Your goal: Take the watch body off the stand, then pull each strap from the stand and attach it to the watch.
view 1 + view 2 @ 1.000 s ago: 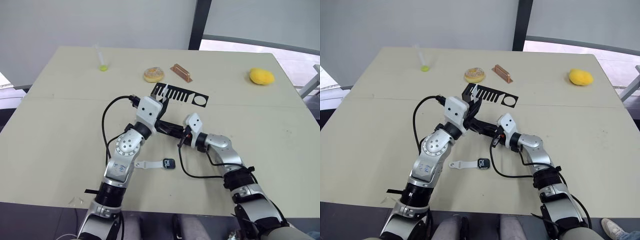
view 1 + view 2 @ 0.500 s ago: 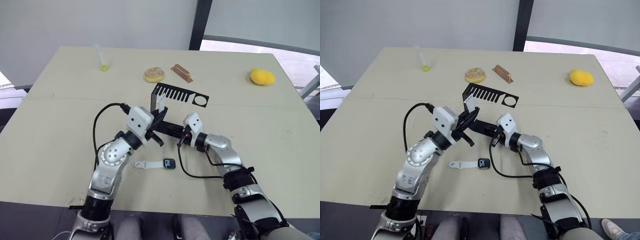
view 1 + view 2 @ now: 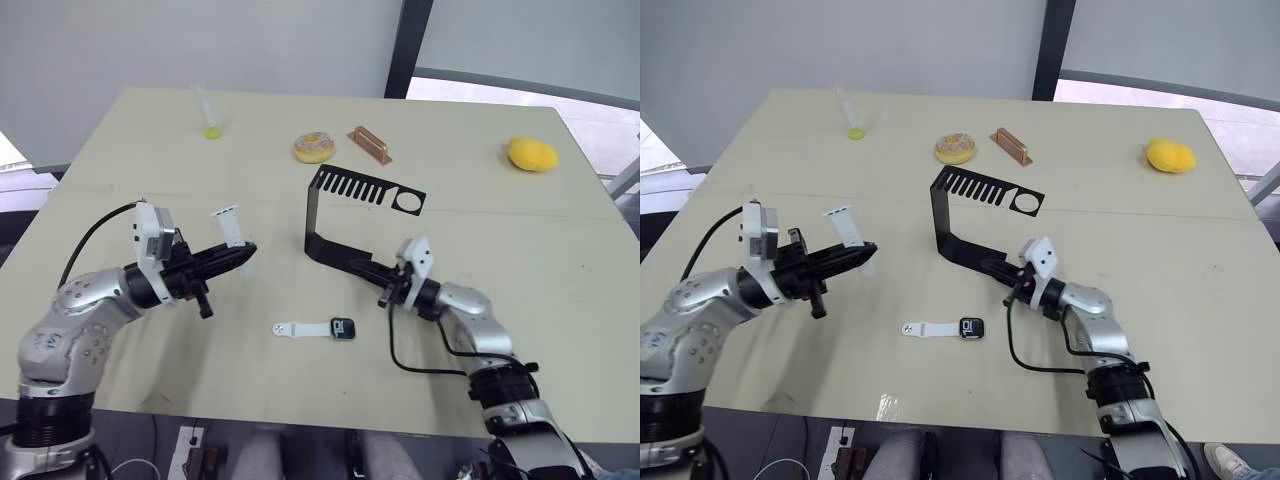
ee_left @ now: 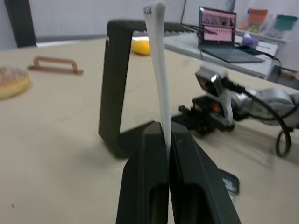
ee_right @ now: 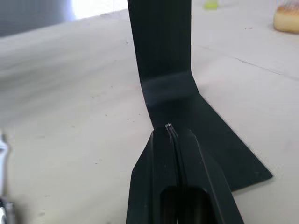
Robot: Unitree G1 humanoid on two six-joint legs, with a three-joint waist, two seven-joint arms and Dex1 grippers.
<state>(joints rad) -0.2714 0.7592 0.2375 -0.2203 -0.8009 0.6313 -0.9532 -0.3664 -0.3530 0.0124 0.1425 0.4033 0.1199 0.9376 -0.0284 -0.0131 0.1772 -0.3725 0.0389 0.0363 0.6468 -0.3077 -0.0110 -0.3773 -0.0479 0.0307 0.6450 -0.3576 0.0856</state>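
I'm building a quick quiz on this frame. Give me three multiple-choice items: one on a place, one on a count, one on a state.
1. Where does the watch body lie?
A. on the table, one strap attached
B. on the stand's top plate
C. in the right gripper

2. How many white straps are in view?
A. one
B. two
C. three

3. What is the left gripper doing?
A. hanging open
B. shut on a strap
C. shut on the doughnut

Answers:
1 A: the watch lies flat on the table in front of the stand, with a strap joined to its left side.
2 B: one on the watch, one strap in the left gripper.
3 B: the left wrist view shows its fingers closed on the strap's lower end; the right gripper is shut on nothing, just over the stand's foot.
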